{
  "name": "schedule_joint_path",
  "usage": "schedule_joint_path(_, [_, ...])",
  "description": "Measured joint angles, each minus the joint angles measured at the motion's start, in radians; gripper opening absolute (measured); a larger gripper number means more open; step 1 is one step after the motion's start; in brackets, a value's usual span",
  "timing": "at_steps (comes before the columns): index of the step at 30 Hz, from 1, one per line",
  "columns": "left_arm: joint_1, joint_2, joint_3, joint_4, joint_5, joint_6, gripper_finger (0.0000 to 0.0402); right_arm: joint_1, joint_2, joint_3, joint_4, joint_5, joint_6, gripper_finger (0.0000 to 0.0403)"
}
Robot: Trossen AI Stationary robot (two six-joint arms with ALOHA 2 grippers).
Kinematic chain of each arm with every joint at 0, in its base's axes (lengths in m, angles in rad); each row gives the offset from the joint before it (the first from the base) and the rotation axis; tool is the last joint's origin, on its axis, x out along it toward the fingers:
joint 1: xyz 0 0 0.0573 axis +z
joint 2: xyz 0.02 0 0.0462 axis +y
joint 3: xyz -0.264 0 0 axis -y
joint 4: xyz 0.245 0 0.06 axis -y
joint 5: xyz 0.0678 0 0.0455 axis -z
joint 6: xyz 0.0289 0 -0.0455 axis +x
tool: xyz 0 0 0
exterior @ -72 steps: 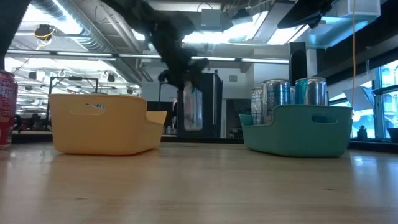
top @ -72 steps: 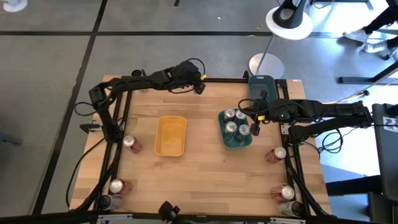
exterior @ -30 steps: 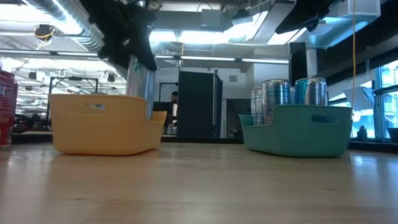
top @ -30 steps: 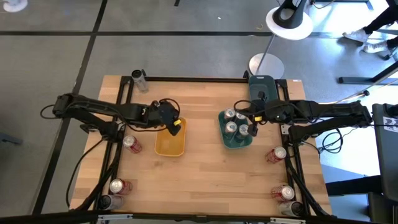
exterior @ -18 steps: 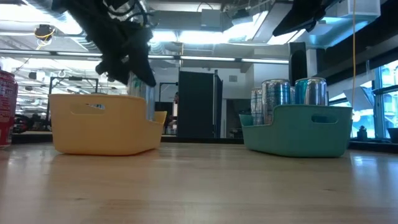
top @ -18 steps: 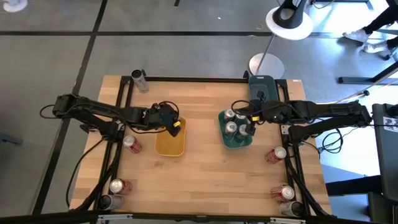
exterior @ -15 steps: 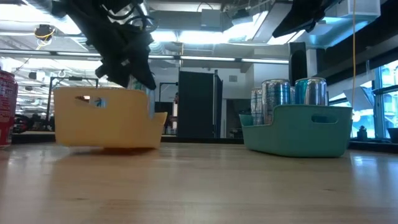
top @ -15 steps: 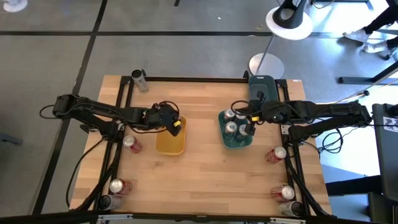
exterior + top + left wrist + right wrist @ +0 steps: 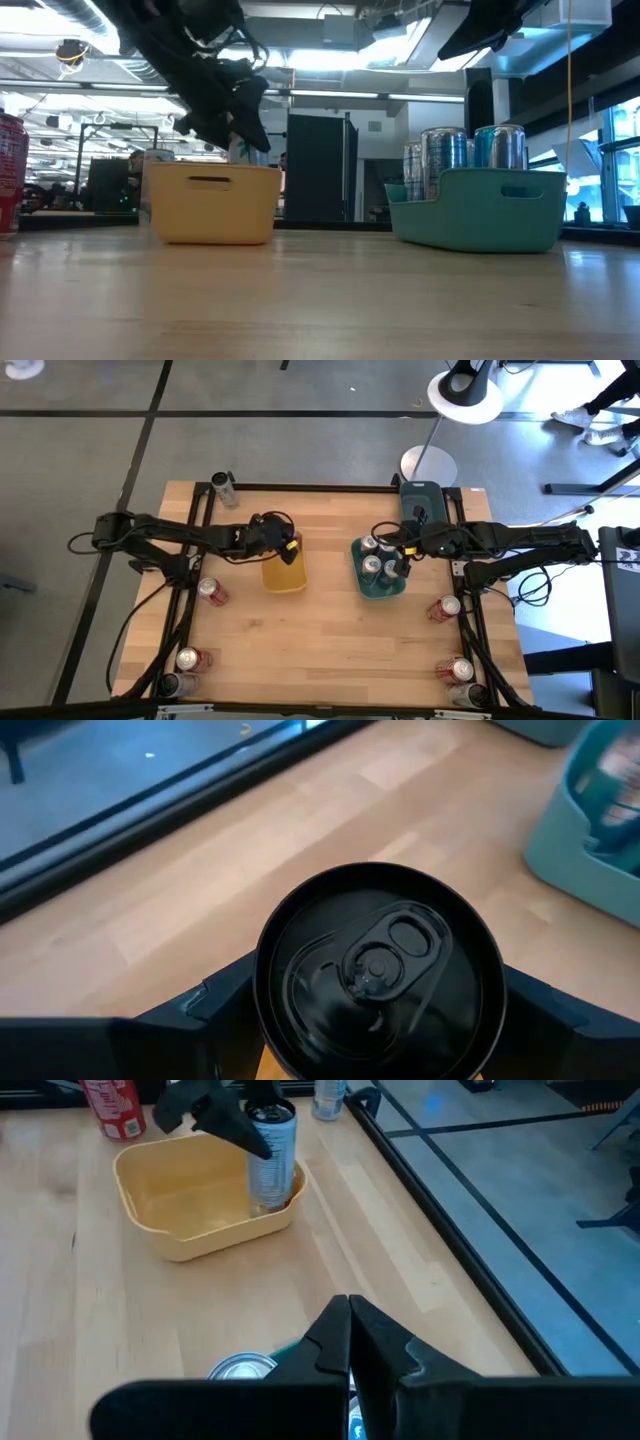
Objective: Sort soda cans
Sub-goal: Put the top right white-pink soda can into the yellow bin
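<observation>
My left gripper point(image 9: 285, 546) is shut on a silvery soda can with a dark top point(image 9: 375, 970), upright with its lower end inside the yellow tray point(image 9: 283, 574), near the tray's wall point(image 9: 285, 1210). The low view shows the gripper point(image 9: 238, 135) just above the tray point(image 9: 215, 205). My right gripper point(image 9: 350, 1325) is shut and hangs above the teal tray point(image 9: 378, 582), which holds several silver-teal cans point(image 9: 470, 150); it touches nothing. My left gripper pinches the can between its two fingers point(image 9: 215, 1010), one on each side of the upper wall just below the rim point(image 9: 262, 985). It comes slanting down from the table's left. The can point(image 9: 270, 1155) stands upright with its base down in the yellow tray.
Red cans stand near the table's left edge point(image 9: 210, 592), point(image 9: 188, 659) and right edge point(image 9: 446, 607), point(image 9: 460, 670). One more can point(image 9: 222, 488) stands at the far left corner, and a dark tray point(image 9: 420, 500) at the far edge. Bare wood lies between and in front of the trays.
My left gripper has shifted toward the near edge and a little to the left, and lowered the can into the yellow tray. The tray has been pushed along: it slid toward the teal tray and turned a little, and the low view still sees its handled end.
</observation>
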Motion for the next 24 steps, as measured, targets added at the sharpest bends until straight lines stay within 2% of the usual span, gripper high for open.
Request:
schedule_joint_path(9, [0.063, 0.077, 0.002, 0.173, 0.055, 0.184, 0.0263, 0.0, 0.0, 0.0, 0.0, 0.008, -0.014, 0.0005])
schedule_joint_path(24, [0.088, 0.079, 0.001, 0.185, 0.07, 0.217, 0.0263, 0.0, 0.0, 0.0, 0.0, 0.026, -0.014, 0.0005])
